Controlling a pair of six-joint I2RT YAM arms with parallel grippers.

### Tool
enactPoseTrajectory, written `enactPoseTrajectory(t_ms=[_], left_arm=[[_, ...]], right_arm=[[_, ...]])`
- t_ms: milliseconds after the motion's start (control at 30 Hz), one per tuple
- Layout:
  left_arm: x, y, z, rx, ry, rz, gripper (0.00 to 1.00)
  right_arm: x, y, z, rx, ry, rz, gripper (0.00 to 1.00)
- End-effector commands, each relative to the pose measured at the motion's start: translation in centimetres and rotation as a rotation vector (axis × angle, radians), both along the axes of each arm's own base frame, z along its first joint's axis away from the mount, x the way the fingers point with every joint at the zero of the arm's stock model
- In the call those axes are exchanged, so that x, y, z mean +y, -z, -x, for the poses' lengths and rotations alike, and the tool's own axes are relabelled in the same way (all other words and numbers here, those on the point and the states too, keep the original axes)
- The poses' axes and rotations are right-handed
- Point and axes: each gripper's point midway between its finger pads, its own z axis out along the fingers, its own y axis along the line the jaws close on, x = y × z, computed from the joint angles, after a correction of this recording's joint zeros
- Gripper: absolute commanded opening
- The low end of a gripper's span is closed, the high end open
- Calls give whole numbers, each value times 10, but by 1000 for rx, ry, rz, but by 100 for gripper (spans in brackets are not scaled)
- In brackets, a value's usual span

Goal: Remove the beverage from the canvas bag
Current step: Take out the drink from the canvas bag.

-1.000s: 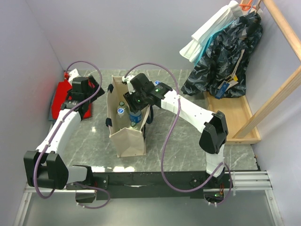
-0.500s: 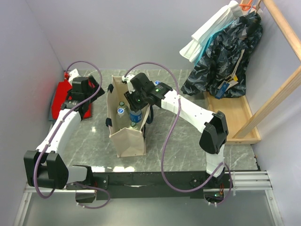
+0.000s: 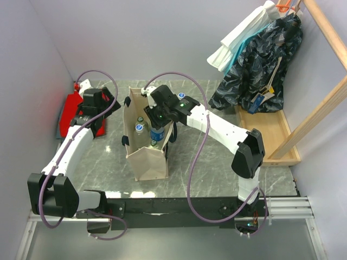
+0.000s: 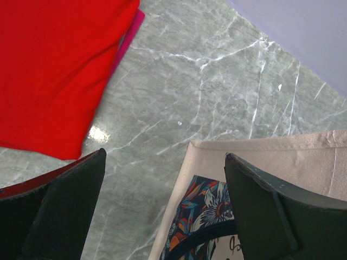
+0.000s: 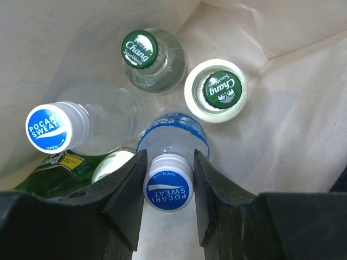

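Note:
The beige canvas bag (image 3: pixel 149 162) stands upright at mid-table with its mouth open. Inside, the right wrist view shows several bottles. My right gripper (image 5: pixel 168 162) reaches down into the bag, shut on the blue-and-white cap of a Pocari Sweat beverage (image 5: pixel 168 187), one finger on each side of its neck. From above, that gripper (image 3: pixel 158 125) sits over the bag mouth above the blue-labelled bottle (image 3: pixel 156 135). My left gripper (image 4: pixel 165 157) hangs open just outside the bag's left wall (image 4: pixel 260 157), holding nothing.
Another Pocari Sweat bottle (image 5: pixel 51 127), two green-capped Chang bottles (image 5: pixel 140 49) (image 5: pixel 216 89) and a green bottle (image 5: pixel 59 168) crowd the bag. A red folded cloth (image 3: pixel 73 111) lies at the left. Clothes (image 3: pixel 260 65) hang over a wooden rack (image 3: pixel 274 135) at the right.
The right wrist has shifted very slightly over the bag mouth. The left arm and the bag have not moved.

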Motion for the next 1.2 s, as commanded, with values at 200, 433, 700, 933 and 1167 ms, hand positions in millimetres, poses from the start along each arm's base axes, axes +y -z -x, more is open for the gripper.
enactPoseTrajectory(t_ms=[200, 433, 700, 933, 1167], left_arm=[[-2, -20, -6, -54, 10, 4, 96], [-3, -19, -7, -52, 13, 5, 96], [-3, -20, -6, -56, 9, 5, 96], [-3, -21, -6, -56, 10, 7, 96], [-2, -20, -4, -54, 8, 5, 96]], right_arm=[[7, -93, -14, -208, 19, -152, 0], [10, -110, -16, -241, 19, -178, 0], [10, -127, -12, -270, 17, -191, 0], [7, -146, -8, -306, 22, -216, 0], [6, -160, -4, -329, 19, -240, 0]])
